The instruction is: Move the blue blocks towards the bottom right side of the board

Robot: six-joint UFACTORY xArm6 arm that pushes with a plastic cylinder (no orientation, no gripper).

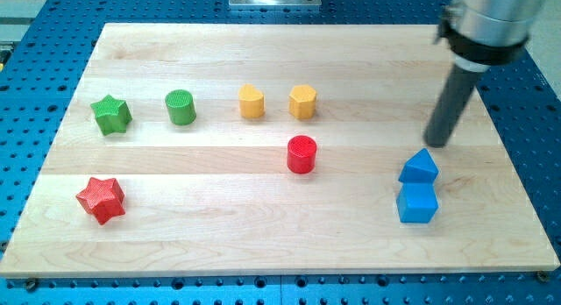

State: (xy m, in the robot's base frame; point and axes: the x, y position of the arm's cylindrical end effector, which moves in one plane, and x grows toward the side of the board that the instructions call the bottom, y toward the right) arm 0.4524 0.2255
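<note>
Two blue blocks sit at the view's lower right on the wooden board (pixel 219 235): a blue triangular block (pixel 419 167) and, touching it just below, a blue cube (pixel 416 203). My tip (pixel 435 142) stands on the board just above and slightly right of the blue triangular block, very close to its top edge. The dark rod rises from there to the silver arm end at the view's top right.
A green star (pixel 111 114) and green cylinder (pixel 181 107) lie upper left. A yellow pentagon-like block (pixel 252 102) and a yellow hexagon (pixel 302 101) lie upper middle. A red cylinder (pixel 301 154) is centre, a red star (pixel 101 199) lower left.
</note>
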